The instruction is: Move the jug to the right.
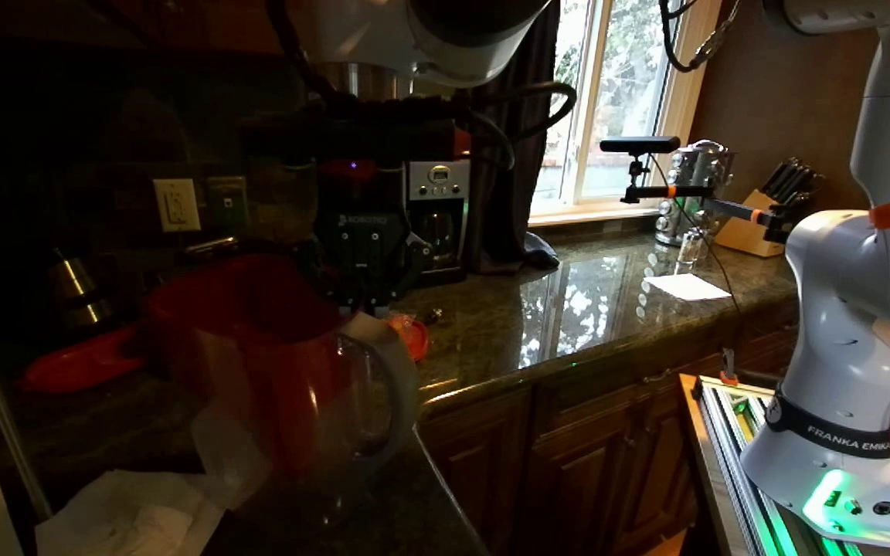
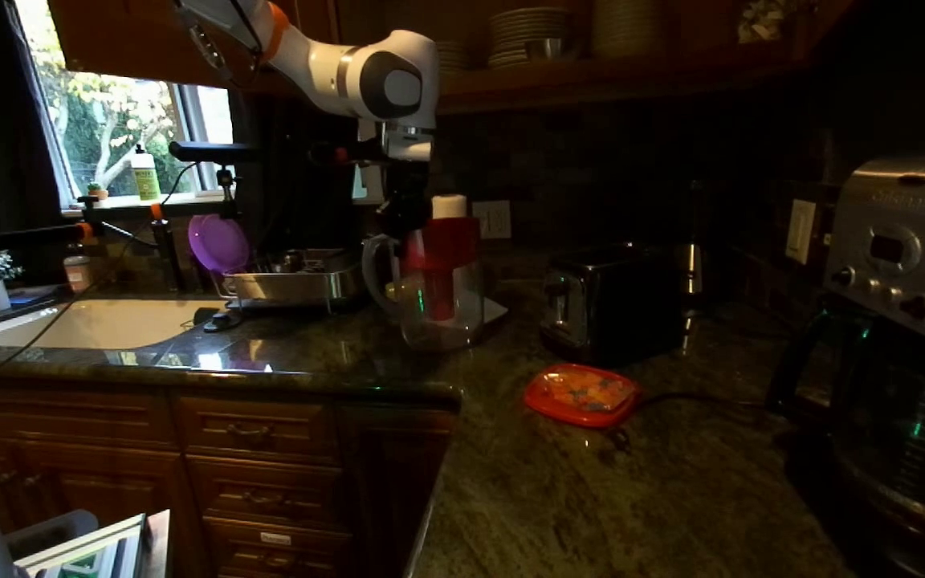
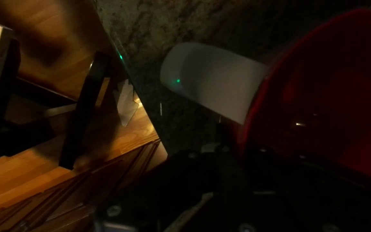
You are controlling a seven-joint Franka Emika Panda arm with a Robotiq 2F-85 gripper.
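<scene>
The jug [image 1: 275, 401] is a tall clear pitcher with a red upper part, and it is close to the camera in an exterior view. In an exterior view it is upright over the counter by the corner, with its clear handle [image 2: 376, 273] on the left. I cannot tell whether its base touches the counter. My gripper [image 1: 361, 305] points down at the jug's rim near the handle, also in an exterior view [image 2: 410, 221]. In the wrist view the jug's red rim [image 3: 327, 96] runs between the dark fingers [image 3: 225, 154], which look closed on it. The fingertips are in deep shadow.
A dish of orange-red stuff [image 2: 581, 393] lies in front of a black toaster [image 2: 631, 313]. A coffee maker [image 2: 904, 249] stands at the right. A dish rack [image 2: 294, 289] and sink [image 2: 109, 321] are at the left. White paper [image 1: 132, 513] and a flat red object [image 1: 86, 361] lie near the jug.
</scene>
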